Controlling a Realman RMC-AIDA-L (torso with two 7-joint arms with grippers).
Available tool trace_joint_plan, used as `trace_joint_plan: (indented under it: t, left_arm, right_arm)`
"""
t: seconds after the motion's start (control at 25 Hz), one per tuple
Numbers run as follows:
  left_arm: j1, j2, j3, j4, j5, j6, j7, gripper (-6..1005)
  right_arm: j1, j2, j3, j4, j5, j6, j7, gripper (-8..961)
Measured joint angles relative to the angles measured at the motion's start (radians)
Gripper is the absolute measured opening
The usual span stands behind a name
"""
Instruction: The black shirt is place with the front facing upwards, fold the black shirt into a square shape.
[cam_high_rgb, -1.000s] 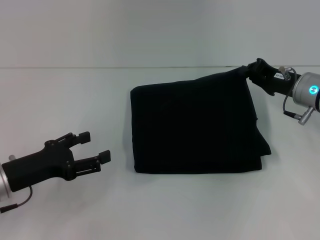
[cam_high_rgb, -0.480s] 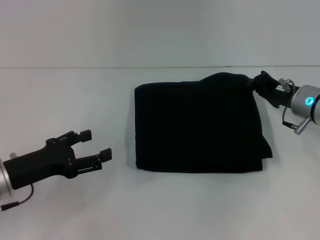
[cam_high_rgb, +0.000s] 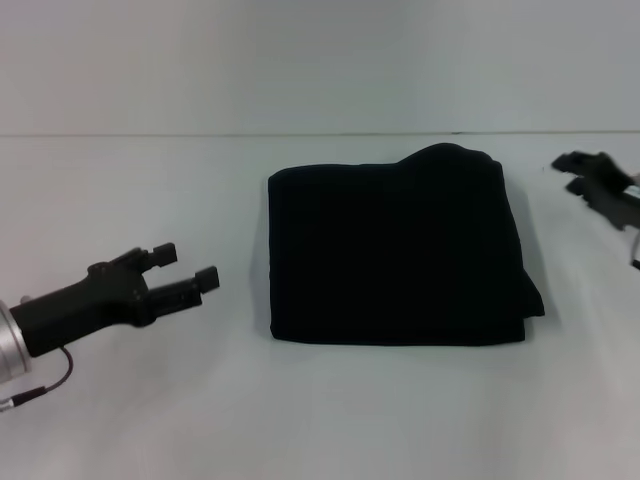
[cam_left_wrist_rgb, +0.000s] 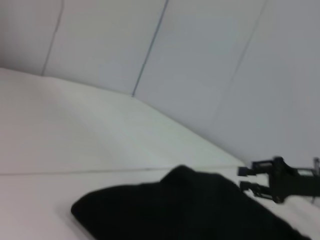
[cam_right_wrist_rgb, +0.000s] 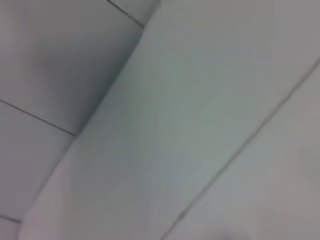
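The black shirt (cam_high_rgb: 395, 255) lies folded into a rough square in the middle of the white table, with a small bulge at its far right corner. No lettering shows on it. In the left wrist view the black shirt (cam_left_wrist_rgb: 190, 210) fills the lower part of the picture. My left gripper (cam_high_rgb: 185, 270) is open, low at the left, well apart from the shirt's left edge. My right gripper (cam_high_rgb: 570, 172) is open at the far right, clear of the cloth and holding nothing; it also shows as the right gripper (cam_left_wrist_rgb: 247, 179) in the left wrist view.
The white table (cam_high_rgb: 150, 180) spreads all around the shirt, and a pale wall (cam_high_rgb: 320, 60) rises behind it. The right wrist view shows only the white table and pale wall panels (cam_right_wrist_rgb: 175, 125).
My right gripper let go of the shirt's far right corner and drew back to the right. The lifted corner dropped onto the fold. My left gripper shifted slightly up and left.
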Motion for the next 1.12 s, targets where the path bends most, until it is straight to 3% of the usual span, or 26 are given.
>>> trace_joint_plan:
  t: [0.08, 0.24, 0.32, 0.44, 0.6, 0.72, 0.84, 0.92, 1.12]
  left_arm:
    - [-0.012, 0.0, -0.001, -0.022, -0.051, -0.008, -0.041, 913]
    - [-0.049, 0.01, 0.003, -0.045, -0.067, -0.018, -0.151, 908]
    - [-0.075, 0.021, 0.01, -0.058, -0.055, -0.029, -0.248, 906]
    - [-0.117, 0.051, 0.022, -0.09, -0.035, -0.053, -0.443, 902]
    - [-0.176, 0.102, 0.088, -0.139, 0.038, -0.149, -0.797, 898]
    - [-0.206, 0.118, 0.154, -0.158, 0.09, -0.202, -0.978, 894]
    - [-0.215, 0.114, 0.17, -0.16, 0.103, -0.213, -1.036, 890]
    - [-0.22, 0.106, 0.172, -0.16, 0.104, -0.222, -1.05, 888]
    - [-0.241, 0.077, 0.182, -0.17, 0.111, -0.274, -1.059, 882]
  right_arm:
    - [-0.041, -0.006, 0.024, -0.034, 0.022, -0.083, -0.083, 323]
    - [-0.096, -0.058, 0.037, -0.054, 0.03, -0.322, -0.332, 445]
    - [-0.114, -0.084, 0.025, -0.053, 0.002, -0.448, -0.479, 506]
    - [-0.139, -0.095, 0.018, -0.061, -0.082, -0.589, -0.678, 610]
    - [-0.183, -0.077, 0.02, -0.066, -0.173, -0.687, -0.93, 784]
    - [-0.219, -0.049, 0.018, -0.066, -0.2, -0.701, -1.067, 865]
    - [-0.254, -0.02, 0.022, -0.063, -0.224, -0.701, -1.173, 945]
    - [-0.275, -0.005, 0.024, -0.058, -0.229, -0.698, -1.234, 945]
    - [-0.309, 0.013, 0.025, -0.045, -0.23, -0.696, -1.304, 944]
